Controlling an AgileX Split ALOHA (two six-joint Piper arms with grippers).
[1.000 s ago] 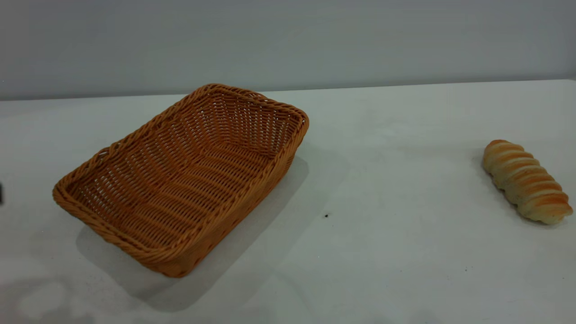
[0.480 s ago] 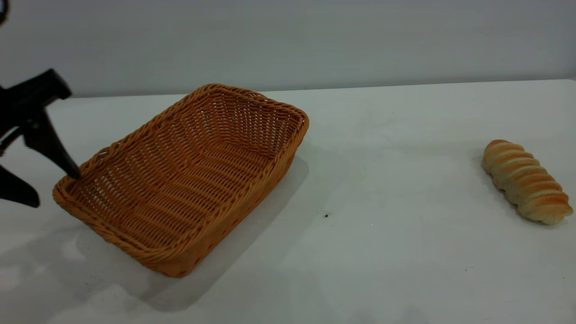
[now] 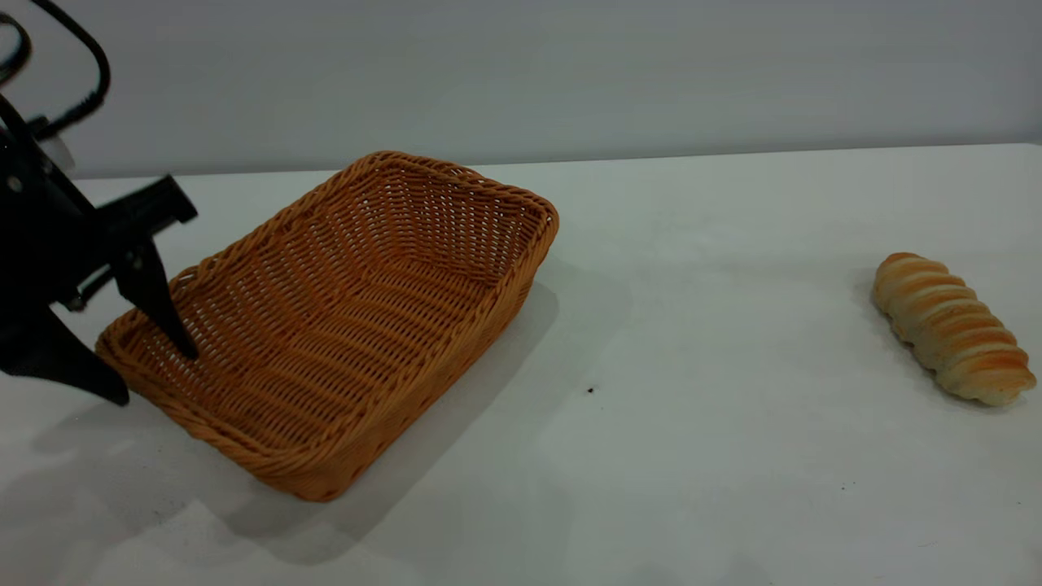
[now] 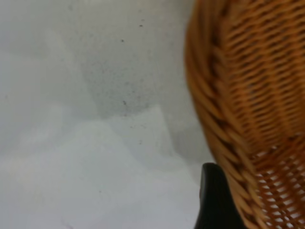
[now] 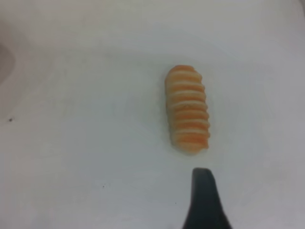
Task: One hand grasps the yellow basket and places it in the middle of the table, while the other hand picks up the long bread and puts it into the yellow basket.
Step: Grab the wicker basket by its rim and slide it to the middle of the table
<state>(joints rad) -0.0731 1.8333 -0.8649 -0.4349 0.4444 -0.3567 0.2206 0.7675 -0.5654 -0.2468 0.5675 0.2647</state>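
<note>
The yellow basket point(image 3: 533, 260) stands on the white table point(image 3: 700, 342) at the left, empty. My left gripper point(image 3: 156, 376) is open and straddles the rim at the basket's left corner, with one finger inside and one outside. The left wrist view shows the braided rim point(image 4: 214, 109) beside the outer finger point(image 4: 214, 200). The long bread point(image 3: 952, 328) lies at the far right. Of my right gripper only one black finger point(image 5: 204, 200) shows, with bare table on both sides of it, a short way from the bread's near end point(image 5: 187, 109).
A small dark speck point(image 3: 590, 391) marks the table between basket and bread. The table's far edge point(image 3: 733, 155) meets a grey wall behind. White table surface lies between the basket and the bread.
My left gripper has come in from the left edge, moved right and down, and now straddles the basket's left corner rim. Basket and bread have not moved.
</note>
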